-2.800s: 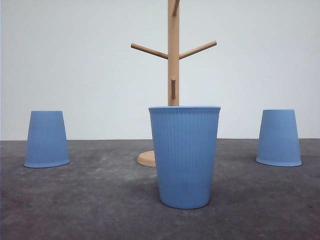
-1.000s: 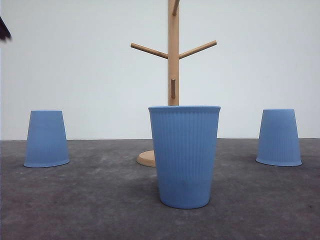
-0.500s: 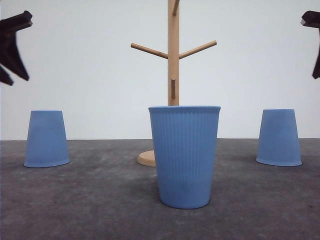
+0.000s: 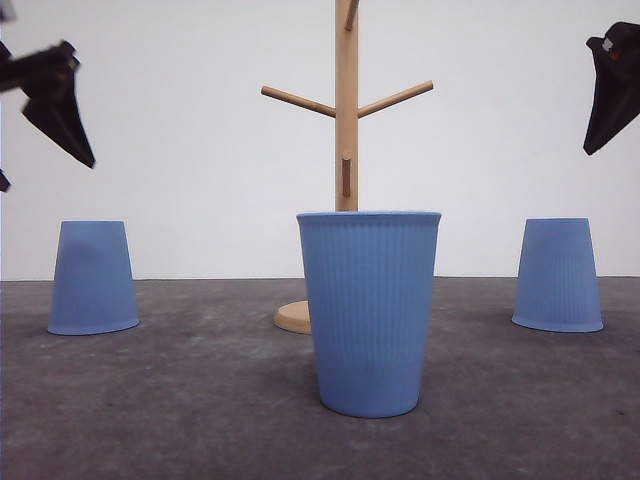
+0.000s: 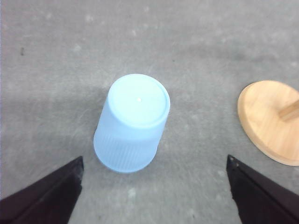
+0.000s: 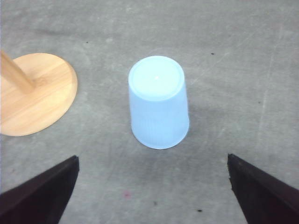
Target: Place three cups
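Three light-blue ribbed cups stand on the dark grey table. The middle cup [image 4: 369, 312] is upright and nearest the camera. The left cup [image 4: 93, 278] [image 5: 133, 123] and the right cup [image 4: 557, 275] [image 6: 159, 102] are upside down, bases up. My left gripper [image 5: 154, 158] hangs open high above the left cup, one of its black fingers [image 4: 58, 105] showing at the upper left of the front view. High above the right cup, my right gripper [image 6: 152, 157] is open too, a finger [image 4: 610, 90] at the upper right. Neither gripper touches a cup.
A wooden mug tree [image 4: 347, 150] with angled pegs stands behind the middle cup. Its round base [image 4: 295, 317] [image 5: 271, 121] [image 6: 37, 93] lies between the two upside-down cups. A white wall closes the back of the table [image 4: 200, 400].
Both grippers have entered the front view from the upper corners and moved inward and up over the outer cups. The cups and the mug tree have not moved.
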